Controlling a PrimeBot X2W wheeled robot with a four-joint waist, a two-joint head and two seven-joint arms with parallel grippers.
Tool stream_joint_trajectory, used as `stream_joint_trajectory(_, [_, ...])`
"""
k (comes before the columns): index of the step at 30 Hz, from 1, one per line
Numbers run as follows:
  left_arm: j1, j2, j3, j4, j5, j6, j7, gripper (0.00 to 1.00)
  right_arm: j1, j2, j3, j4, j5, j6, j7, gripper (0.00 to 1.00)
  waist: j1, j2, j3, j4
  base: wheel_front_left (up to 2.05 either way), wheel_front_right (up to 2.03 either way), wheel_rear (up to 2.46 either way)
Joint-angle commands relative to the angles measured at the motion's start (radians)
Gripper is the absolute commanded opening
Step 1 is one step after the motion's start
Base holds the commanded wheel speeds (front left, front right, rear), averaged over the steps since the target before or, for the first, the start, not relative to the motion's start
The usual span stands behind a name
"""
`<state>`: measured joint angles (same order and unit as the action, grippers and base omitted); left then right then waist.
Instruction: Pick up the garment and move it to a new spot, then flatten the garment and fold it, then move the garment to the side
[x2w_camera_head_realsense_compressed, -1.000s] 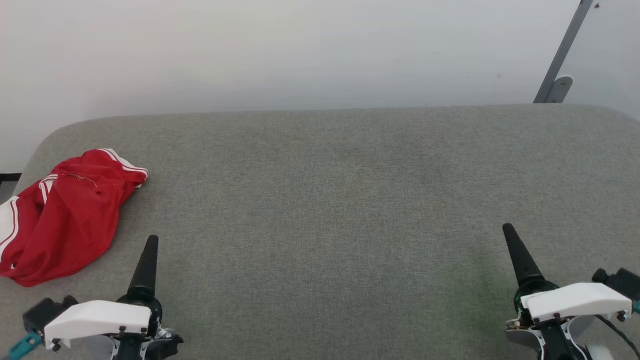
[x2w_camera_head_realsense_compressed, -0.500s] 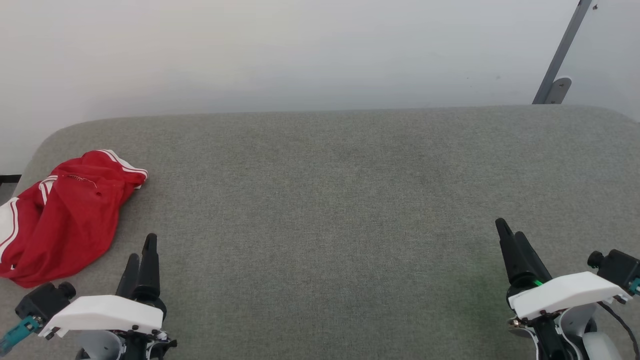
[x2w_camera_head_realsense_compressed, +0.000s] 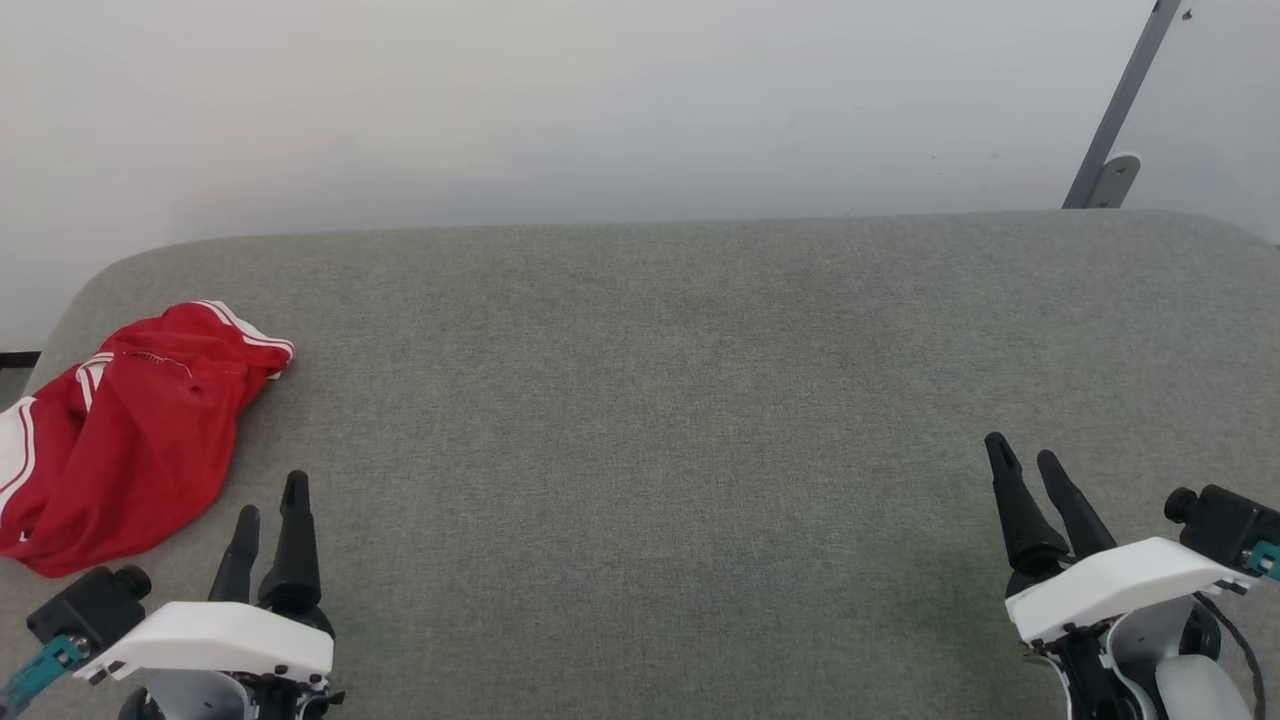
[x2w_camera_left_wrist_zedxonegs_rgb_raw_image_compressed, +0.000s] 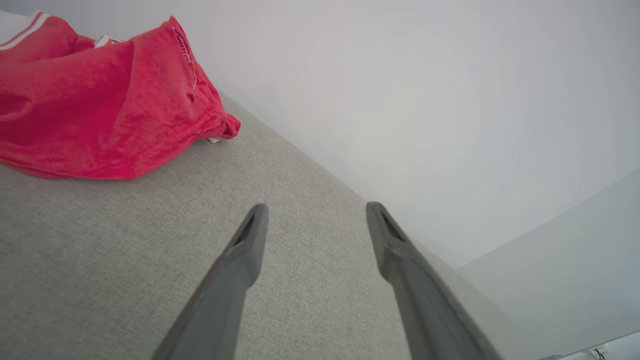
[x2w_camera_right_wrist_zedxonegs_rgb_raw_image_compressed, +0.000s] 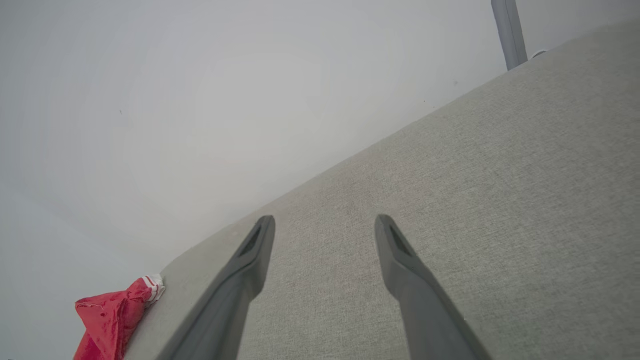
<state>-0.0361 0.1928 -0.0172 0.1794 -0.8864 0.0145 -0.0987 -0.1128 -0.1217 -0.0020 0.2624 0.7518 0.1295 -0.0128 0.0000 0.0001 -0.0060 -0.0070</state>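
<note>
The garment (x2w_camera_head_realsense_compressed: 130, 430), crumpled at left on the bench (x2w_camera_head_realsense_compressed: 650, 400), looks soft and light; pinch a raised fold. Left gripper (x2w_camera_head_realsense_compressed: 271, 495) and right gripper (x2w_camera_head_realsense_compressed: 1018, 448): spread, empty.

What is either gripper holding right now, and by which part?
Nothing is held. The left gripper and right gripper are both open above the grey fabric surface. The red shirt lies crumpled on it, touching neither.
</note>
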Motion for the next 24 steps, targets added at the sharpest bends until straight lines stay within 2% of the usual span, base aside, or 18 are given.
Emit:
stream_joint_trajectory(1, [-0.005,0.008,0.002,-0.017,0.037,-0.007,-0.012,1.0,-0.022,-0.005,0.004,-0.017,-0.035,0.001,-0.009,1.0,0.0,-0.0001,0.0,-0.001,0.0,0.0,0.0])
stream_joint_trajectory(24, [0.015,0.0,0.002,-0.046,0.274,-0.034,-0.073,1.0,-0.022,-0.01,0.015,-0.038,-0.263,0.002,-0.047,1.0,0.0,-0.0001,-0.002,-0.003,0.0,0.0,0.0])
